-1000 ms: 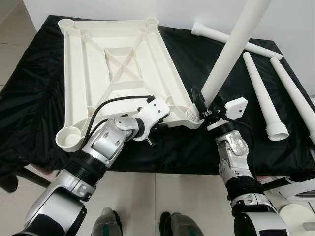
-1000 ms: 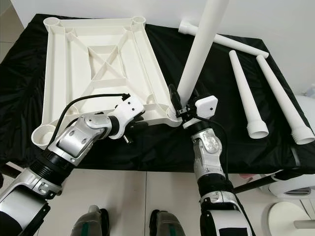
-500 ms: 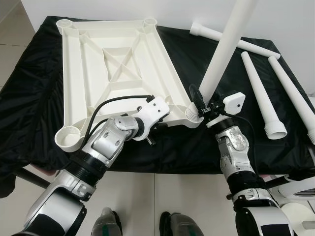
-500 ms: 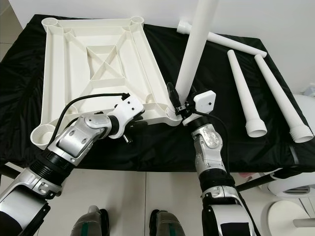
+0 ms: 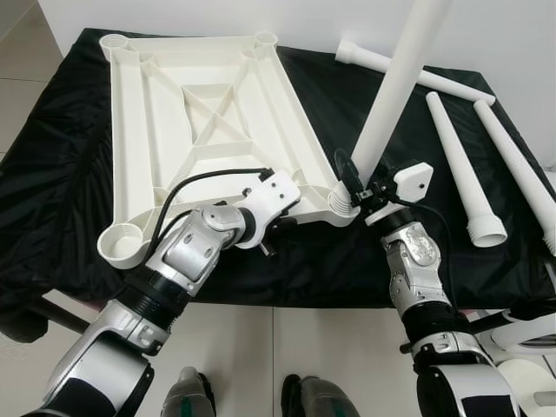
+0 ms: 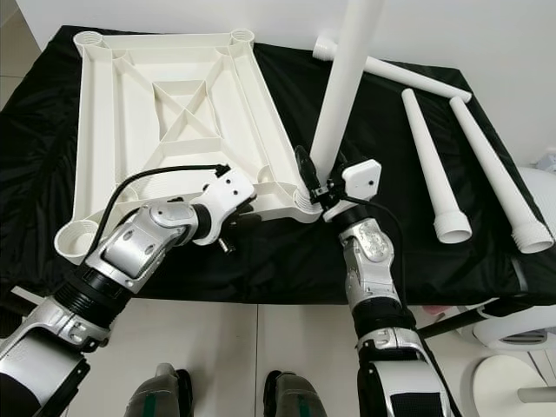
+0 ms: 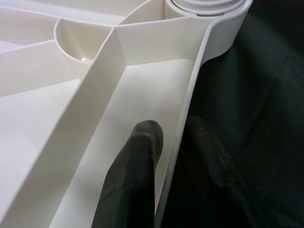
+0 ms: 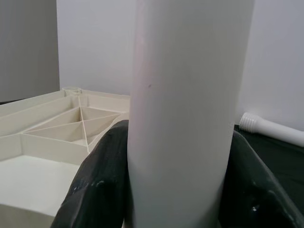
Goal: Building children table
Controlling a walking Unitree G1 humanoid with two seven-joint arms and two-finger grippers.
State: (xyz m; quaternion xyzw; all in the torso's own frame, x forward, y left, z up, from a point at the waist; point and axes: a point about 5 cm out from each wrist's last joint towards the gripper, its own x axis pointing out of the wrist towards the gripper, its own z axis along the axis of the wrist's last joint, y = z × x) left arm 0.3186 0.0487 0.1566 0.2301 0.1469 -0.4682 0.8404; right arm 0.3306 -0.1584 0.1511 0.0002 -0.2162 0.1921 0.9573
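Observation:
A white plastic table top [image 5: 200,113] lies upside down on a black cloth. A white leg [image 5: 395,87] stands nearly upright in the near right corner socket [image 5: 340,201], leaning slightly to the right. My right gripper [image 5: 356,187] is shut on the leg just above the socket; in the right wrist view its black fingers [image 8: 102,180] clasp the leg [image 8: 185,109] on both sides. My left gripper [image 7: 173,156] is shut on the table top's near rim, one finger [image 7: 135,175] inside the rim and the other outside on the cloth.
Three loose white legs [image 5: 460,165] lie on the black cloth [image 5: 52,174] at the right, one [image 5: 408,74] across the back. The near left socket [image 5: 122,243] lies near the table's front edge. A white object [image 5: 530,347] stands on the floor at lower right.
The leg has tipped a little more upright in its socket, along with my right wrist. My left gripper keeps its hold on the rim.

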